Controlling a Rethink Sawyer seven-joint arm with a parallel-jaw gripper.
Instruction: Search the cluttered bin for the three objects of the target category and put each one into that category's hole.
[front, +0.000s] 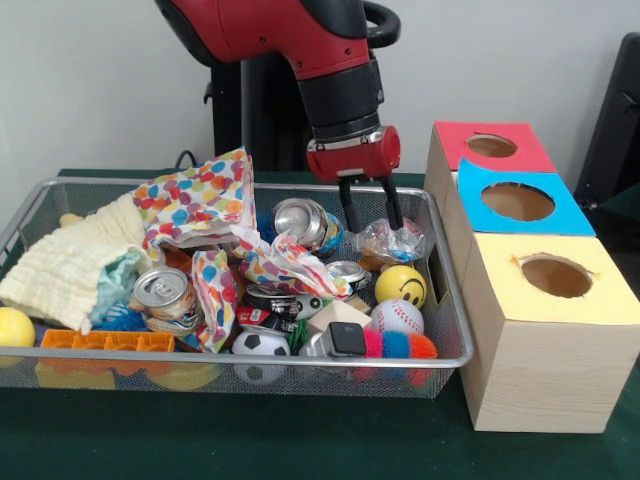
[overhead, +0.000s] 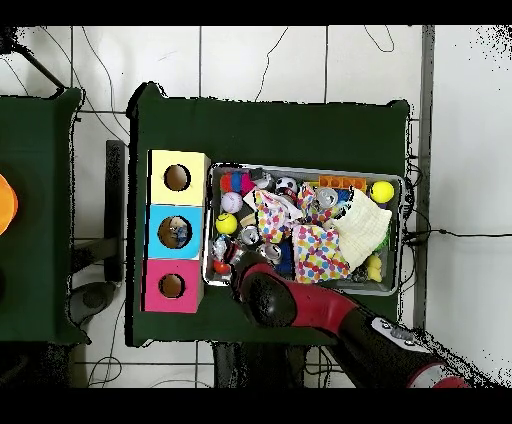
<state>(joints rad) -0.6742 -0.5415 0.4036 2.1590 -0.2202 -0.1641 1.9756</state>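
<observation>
gripper (front: 369, 209) – fingers apart, tips down beside crumpled plastic (front: 393, 240) at bin's (front: 452, 330) far right | cans (front: 305, 222) just left, beside dotted paper (front: 215, 215) | smiley ball (front: 400, 285), baseball (front: 397, 317) nearer front | boxes (front: 545, 330) – three holes – right of bin

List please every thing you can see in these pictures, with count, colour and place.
wire bin: one, silver, on the green table
boxes with holes: three, red, blue and yellow tops, in a row beside the bin
dotted paper: crumpled, many colours, bin middle
yellow cloth: one, at the bin end away from the boxes
cans: several, silver, among the clutter
smiley ball: one, yellow, near the boxes
baseball: one, white
soccer ball: one, black and white
clear wrapper: one, crumpled
gripper: one, black fingers beside the wrapper
</observation>
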